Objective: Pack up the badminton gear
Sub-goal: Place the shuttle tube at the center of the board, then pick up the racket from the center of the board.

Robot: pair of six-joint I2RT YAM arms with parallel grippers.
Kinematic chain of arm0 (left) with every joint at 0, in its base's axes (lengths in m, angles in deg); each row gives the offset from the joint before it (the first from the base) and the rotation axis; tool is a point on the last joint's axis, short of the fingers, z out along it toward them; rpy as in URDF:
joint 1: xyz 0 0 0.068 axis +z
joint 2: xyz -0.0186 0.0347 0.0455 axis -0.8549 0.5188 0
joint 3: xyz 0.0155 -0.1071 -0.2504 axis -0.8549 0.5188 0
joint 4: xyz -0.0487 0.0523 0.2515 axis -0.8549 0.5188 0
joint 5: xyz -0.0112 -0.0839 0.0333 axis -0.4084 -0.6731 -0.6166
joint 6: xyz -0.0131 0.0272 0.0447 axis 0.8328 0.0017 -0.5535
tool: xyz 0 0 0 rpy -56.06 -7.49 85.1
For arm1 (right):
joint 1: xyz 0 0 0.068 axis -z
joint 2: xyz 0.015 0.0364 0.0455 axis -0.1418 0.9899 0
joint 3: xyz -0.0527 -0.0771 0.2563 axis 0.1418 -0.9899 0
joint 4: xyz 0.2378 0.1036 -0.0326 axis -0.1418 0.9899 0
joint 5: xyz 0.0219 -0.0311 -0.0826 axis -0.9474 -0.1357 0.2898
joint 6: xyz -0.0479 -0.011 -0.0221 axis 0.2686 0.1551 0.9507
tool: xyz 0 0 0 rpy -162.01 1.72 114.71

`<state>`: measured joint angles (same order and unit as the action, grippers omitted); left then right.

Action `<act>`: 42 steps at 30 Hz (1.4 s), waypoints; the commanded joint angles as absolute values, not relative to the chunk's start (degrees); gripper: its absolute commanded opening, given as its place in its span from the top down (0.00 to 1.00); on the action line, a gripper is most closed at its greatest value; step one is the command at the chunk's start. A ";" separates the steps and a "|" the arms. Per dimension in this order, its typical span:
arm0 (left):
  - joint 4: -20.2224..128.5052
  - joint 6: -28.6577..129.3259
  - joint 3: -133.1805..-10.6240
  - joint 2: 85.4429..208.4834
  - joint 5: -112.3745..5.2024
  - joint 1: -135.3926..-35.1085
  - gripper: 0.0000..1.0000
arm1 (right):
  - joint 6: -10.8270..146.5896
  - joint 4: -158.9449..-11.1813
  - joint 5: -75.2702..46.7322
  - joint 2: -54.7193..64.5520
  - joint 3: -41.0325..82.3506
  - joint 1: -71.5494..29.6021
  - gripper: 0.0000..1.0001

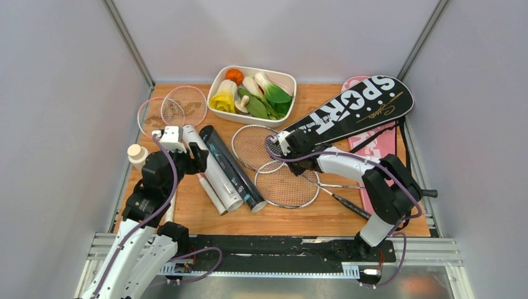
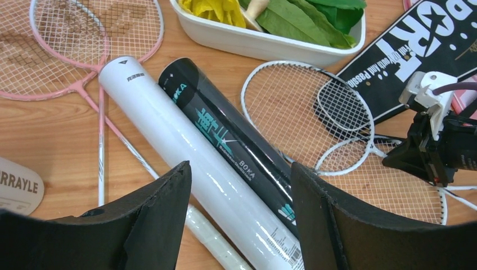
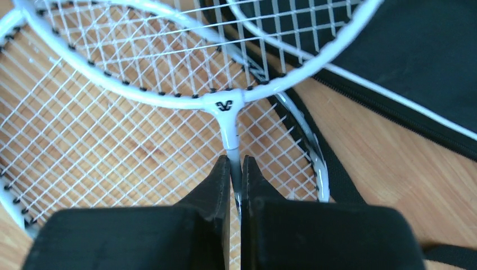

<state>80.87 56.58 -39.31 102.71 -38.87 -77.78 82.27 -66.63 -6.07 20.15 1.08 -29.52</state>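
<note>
My right gripper is shut on the thin shaft of a silver racquet, just below its throat. That racquet's head lies over another silver racquet and the edge of the black "SPORT" cover. A pink cover lies under the black one. My left gripper hangs open above the white tube and the black tube, which lie side by side, with nothing between its fingers. Two pink racquets rest at the back left. No shuttlecocks show.
A white tray of toy vegetables stands at the back centre. A small cream bottle stands by the left arm at the table's left edge. Grey walls close in both sides.
</note>
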 commanded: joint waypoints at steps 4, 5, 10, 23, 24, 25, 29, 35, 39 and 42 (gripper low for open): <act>80.43 56.01 -42.59 103.16 -41.30 -77.54 0.31 | 81.52 -62.08 -1.91 10.36 2.34 -28.89 1.00; 80.56 57.24 -42.92 103.61 -41.29 -77.55 0.31 | 81.20 -61.45 -2.09 8.92 2.31 -28.93 1.00; 82.63 60.80 -47.04 106.11 -42.45 -77.56 0.32 | 80.92 -59.38 -7.54 3.37 1.90 -28.94 1.00; 78.20 67.49 -49.64 109.55 -55.23 -77.53 0.25 | 65.65 -65.47 -13.44 -5.62 5.66 -36.00 1.00; 76.94 69.14 -49.43 109.73 -56.47 -77.55 0.25 | 64.27 -66.21 -11.88 -5.21 6.25 -37.25 1.00; 73.68 69.86 -48.54 109.80 -58.84 -77.56 0.25 | 63.18 -66.81 -10.70 -4.71 6.81 -38.16 1.00; 67.99 73.30 -46.81 111.14 -60.25 -77.52 0.25 | 60.35 -69.53 -8.28 -3.35 8.69 -41.70 1.00; 64.82 75.04 -45.48 113.70 -57.08 -77.56 0.40 | 57.07 -74.22 -8.78 -3.30 7.92 -42.67 1.00; 58.75 77.31 -42.68 112.98 -57.48 -77.52 0.73 | 57.45 -78.19 -12.29 -4.01 5.59 -42.65 0.90; 55.28 77.41 -41.29 112.44 -57.48 -77.56 0.95 | 58.65 -78.70 -13.74 -4.82 4.34 -42.15 0.74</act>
